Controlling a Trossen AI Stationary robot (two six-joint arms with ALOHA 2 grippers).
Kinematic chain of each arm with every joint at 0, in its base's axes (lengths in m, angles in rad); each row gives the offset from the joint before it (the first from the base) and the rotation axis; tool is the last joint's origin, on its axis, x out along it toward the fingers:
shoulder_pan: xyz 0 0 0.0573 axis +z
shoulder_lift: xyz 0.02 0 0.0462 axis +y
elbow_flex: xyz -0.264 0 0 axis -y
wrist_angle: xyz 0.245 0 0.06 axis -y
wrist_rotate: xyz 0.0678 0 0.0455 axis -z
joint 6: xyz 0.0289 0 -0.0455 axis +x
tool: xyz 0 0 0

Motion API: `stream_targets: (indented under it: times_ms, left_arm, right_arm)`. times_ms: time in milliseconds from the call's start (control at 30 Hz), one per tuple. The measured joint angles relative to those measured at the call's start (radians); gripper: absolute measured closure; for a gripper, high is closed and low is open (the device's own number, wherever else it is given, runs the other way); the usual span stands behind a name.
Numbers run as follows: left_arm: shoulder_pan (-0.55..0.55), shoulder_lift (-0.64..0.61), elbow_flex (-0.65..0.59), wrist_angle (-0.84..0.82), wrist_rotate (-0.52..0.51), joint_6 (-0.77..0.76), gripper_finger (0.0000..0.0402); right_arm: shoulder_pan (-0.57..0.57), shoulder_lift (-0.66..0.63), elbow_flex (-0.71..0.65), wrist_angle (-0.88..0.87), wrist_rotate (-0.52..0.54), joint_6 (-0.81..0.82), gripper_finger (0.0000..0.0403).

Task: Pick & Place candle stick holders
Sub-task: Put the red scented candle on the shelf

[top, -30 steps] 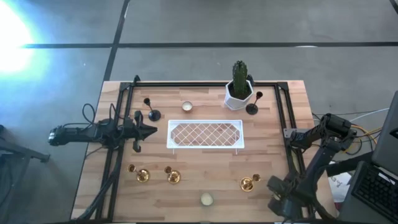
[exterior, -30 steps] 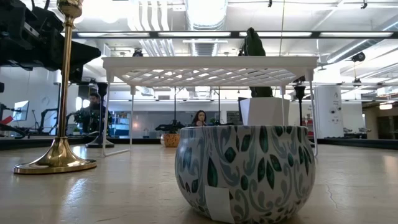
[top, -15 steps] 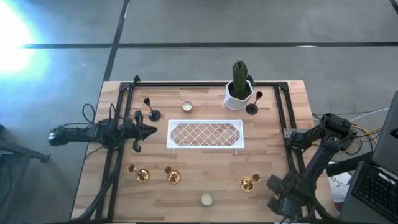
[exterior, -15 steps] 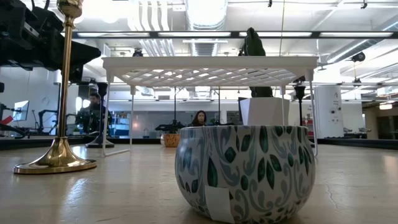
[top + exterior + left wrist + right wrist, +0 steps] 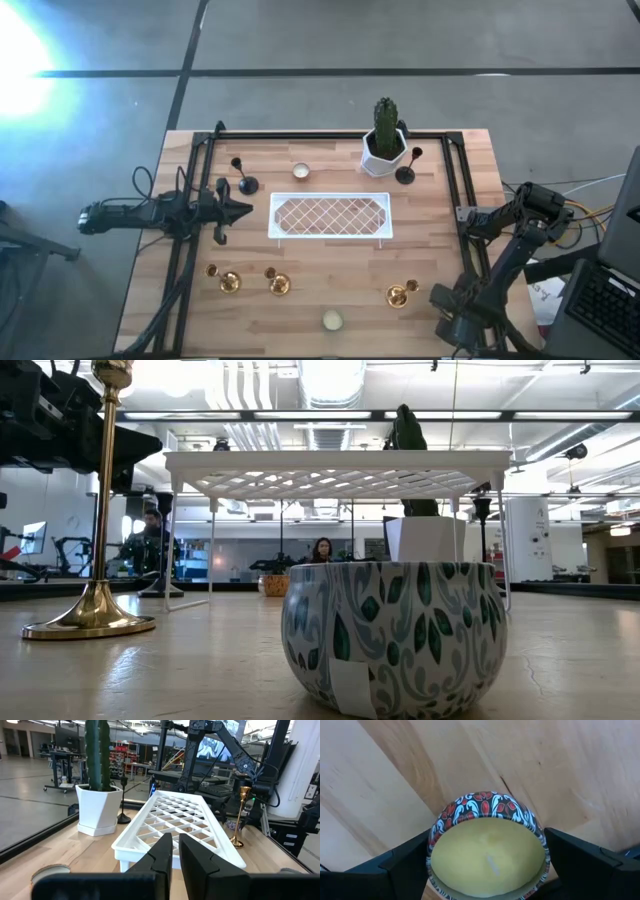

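Observation:
Three gold candle stick holders [image 5: 227, 281] [image 5: 277, 284] [image 5: 400, 294] stand on their round bases near the table's near edge. One of them also shows in the low view [image 5: 100, 500]. Two black holders [image 5: 243, 181] [image 5: 407, 171] stand at the far side. My left gripper [image 5: 247, 210] [image 5: 175, 855] is shut and empty. It hovers level, just left of the white lattice rack [image 5: 330, 216]. My right gripper [image 5: 447, 312] [image 5: 487, 870] points down at the near right corner. Its fingers are spread on either side of a red-patterned candle tin [image 5: 487, 855]. My right gripper's fingers [image 5: 405, 867] stand at two opposite sides of the candle tin's wall [image 5: 436, 832], coming from above. I cannot tell whether they touch it.
A white pot with a green cactus [image 5: 384, 146] stands at the far side, beside the right black holder. One tealight [image 5: 300, 171] lies at the far side and a leaf-patterned tin [image 5: 332, 320] [image 5: 395, 635] at the near edge. A black frame [image 5: 455, 190] rims the table.

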Motion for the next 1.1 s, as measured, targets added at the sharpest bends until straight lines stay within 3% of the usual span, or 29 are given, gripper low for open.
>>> stream_targets:
  times_ms: [200, 567, 1100]
  left_arm:
    - [0.000, 0.000, 0.000, 0.000, 0.000, 0.000, 0.0365]
    - [0.000, 0.000, 0.000, 0.000, 0.000, 0.000, 0.0365]
    - [0.000, 0.000, 0.000, 0.000, 0.000, 0.000, 0.0365]
  right_arm:
    - [0.000, -0.001, -0.003, 0.003, -0.003, -0.004, 0.0055]
    - [-0.001, -0.001, -0.003, 0.002, -0.048, -0.025, 0.0113]
    - [-0.005, -0.051, 0.031, -0.045, -0.056, 0.081, 0.0113]
